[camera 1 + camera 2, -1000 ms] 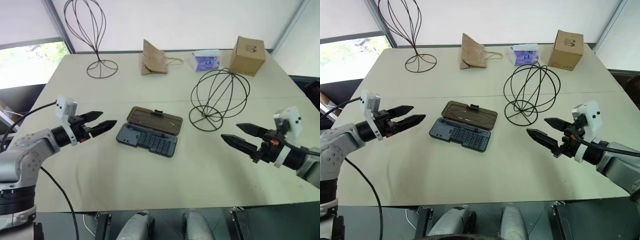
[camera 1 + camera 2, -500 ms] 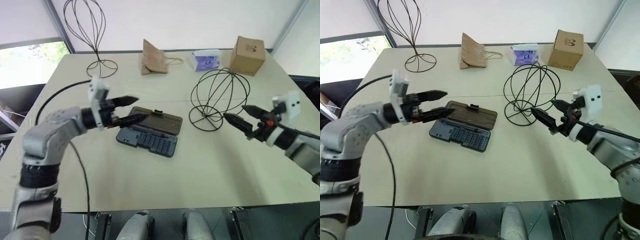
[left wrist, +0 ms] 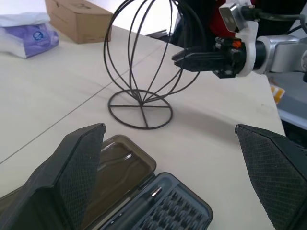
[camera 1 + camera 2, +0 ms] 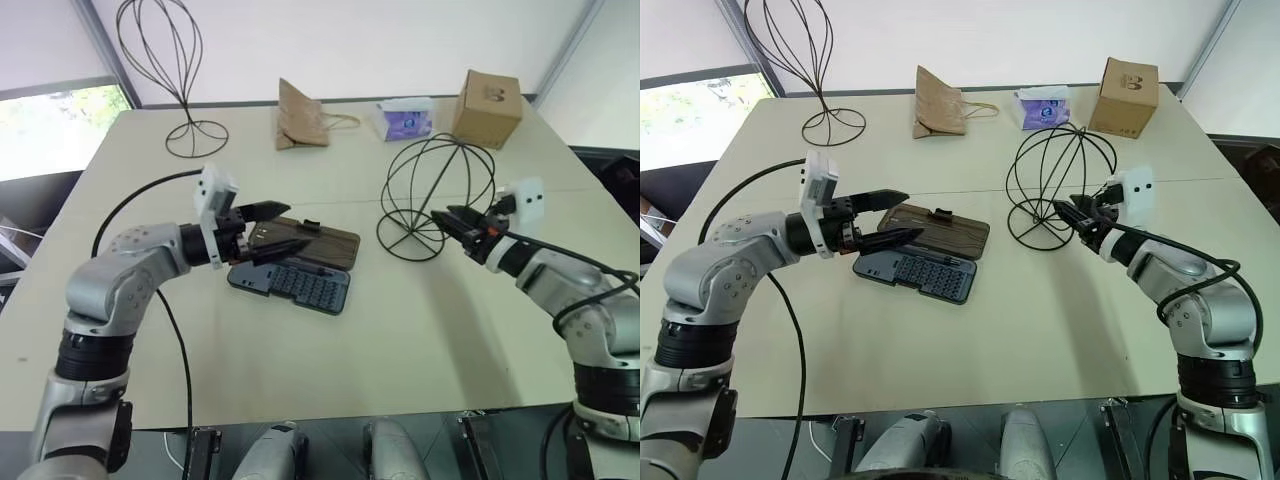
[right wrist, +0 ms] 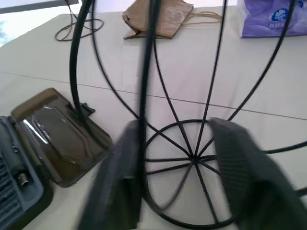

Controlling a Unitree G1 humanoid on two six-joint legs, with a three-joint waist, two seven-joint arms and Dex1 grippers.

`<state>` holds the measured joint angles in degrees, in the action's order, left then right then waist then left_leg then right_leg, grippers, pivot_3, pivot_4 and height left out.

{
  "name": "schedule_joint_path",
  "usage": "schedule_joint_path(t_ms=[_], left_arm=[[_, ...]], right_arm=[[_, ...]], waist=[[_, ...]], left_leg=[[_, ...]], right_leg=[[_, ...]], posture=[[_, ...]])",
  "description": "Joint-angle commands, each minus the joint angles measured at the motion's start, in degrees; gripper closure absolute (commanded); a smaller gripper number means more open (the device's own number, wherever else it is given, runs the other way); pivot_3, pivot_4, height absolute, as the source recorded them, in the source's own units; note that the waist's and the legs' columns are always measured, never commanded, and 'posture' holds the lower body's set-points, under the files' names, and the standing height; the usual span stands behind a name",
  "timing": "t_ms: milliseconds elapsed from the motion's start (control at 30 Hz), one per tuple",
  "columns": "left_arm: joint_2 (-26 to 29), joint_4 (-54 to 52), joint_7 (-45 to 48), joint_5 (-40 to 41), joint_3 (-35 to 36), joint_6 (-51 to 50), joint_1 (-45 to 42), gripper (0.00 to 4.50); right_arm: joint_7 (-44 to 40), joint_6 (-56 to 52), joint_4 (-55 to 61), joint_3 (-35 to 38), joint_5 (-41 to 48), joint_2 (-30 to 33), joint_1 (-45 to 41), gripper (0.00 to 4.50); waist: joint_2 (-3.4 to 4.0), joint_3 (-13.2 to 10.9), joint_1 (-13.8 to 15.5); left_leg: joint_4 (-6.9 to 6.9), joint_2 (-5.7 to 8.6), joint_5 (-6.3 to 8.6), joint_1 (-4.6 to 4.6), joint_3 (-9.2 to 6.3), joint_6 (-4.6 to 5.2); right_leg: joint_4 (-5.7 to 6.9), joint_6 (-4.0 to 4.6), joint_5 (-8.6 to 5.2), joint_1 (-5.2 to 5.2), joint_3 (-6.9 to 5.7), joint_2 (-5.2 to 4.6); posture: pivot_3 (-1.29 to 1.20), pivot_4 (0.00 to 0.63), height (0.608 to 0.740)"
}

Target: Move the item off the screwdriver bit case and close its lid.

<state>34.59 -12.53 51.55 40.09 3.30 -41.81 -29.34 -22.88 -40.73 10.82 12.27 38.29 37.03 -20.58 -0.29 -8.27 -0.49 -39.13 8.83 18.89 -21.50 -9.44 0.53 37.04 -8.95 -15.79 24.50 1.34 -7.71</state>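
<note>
Far left of the table (image 4: 330, 370): tall teardrop wire stand (image 4: 160, 60), empty. Left gripper (image 4: 283, 228) hangs level over the lid (image 4: 310, 243), fingers wide apart, holding nothing. Screwdriver bit case (image 4: 290, 283) lies open near table centre; its blue-grey tray holds rows of small bits plus a driver handle along the hinge side; the smoky-brown lid lies flat on the table on the far side, latch tab on its far edge, nothing on it. Far centre: brown paper bag (image 4: 300, 115) with string handles, no readable print. Next right, purple-and-white tissue pack (image 4: 405, 120), label too small to read. Globe-shaped wire stand (image 4: 437, 195) sits on its ring base on the table, right of the case and apart from it, already off the case. Right gripper (image 4: 452, 222) is at the globe's right side, fingers narrowed with a hoop between them, cannot tell if clamped. Far right: cardboard box (image 4: 487, 108), closed, small dark logo on its face, unreadable
</note>
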Motion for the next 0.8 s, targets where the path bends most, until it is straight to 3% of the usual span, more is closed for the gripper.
schedule_joint_path(t_ms=[33, 200, 400, 800], left_arm=[[0.2, -2.5, -1.0, 0.2, 1.7, 1.0, 1.2, 0.00], [0.0, -2.9, -1.7, 0.1, 1.5, 1.5, 2.1, 0.00], [-1.2, -1.5, -1.5, -0.9, -0.1, 2.6, 1.5, 0.00], [-3.3, -0.1, -0.6, -3.0, -2.1, 4.2, 0.9, 0.00]], right_arm=[[-1.1, 1.2, 0.7, 1.1, -0.9, -0.1, -1.6, 4.40], [0.2, 3.4, 0.8, 2.7, -3.8, 0.1, -3.7, 4.40], [3.0, 13.2, -3.5, 7.1, -12.8, 4.0, -6.9, 4.40], [1.9, 20.0, -13.3, 11.1, -18.4, 9.1, -9.9, 4.40]], waist=[[0.01, 0.0, -0.1], [0.01, 0.0, -0.1], [0.01, 0.0, 0.4], [0.09, -0.1, -0.2]], left_leg=[[0.01, 0.00, 0.00, 0.00, 0.00, 0.00], [0.00, 0.00, 0.00, 0.00, 0.00, 0.00], [0.00, 0.03, 0.00, -0.01, 0.00, 0.00], [0.03, 0.02, 0.00, -0.01, 0.03, 0.00]], right_leg=[[0.00, 0.00, 0.00, 0.01, 0.00, 0.00], [0.01, 0.00, 0.00, 0.01, 0.00, 0.00], [0.01, 0.00, 0.00, 0.01, -0.01, 0.00], [0.02, 0.00, 0.00, 0.06, 0.00, -0.01]], posture=[[0.00, 0.150, 0.740], [0.00, 0.150, 0.740], [0.00, 0.150, 0.740], [0.00, 0.150, 0.740]])
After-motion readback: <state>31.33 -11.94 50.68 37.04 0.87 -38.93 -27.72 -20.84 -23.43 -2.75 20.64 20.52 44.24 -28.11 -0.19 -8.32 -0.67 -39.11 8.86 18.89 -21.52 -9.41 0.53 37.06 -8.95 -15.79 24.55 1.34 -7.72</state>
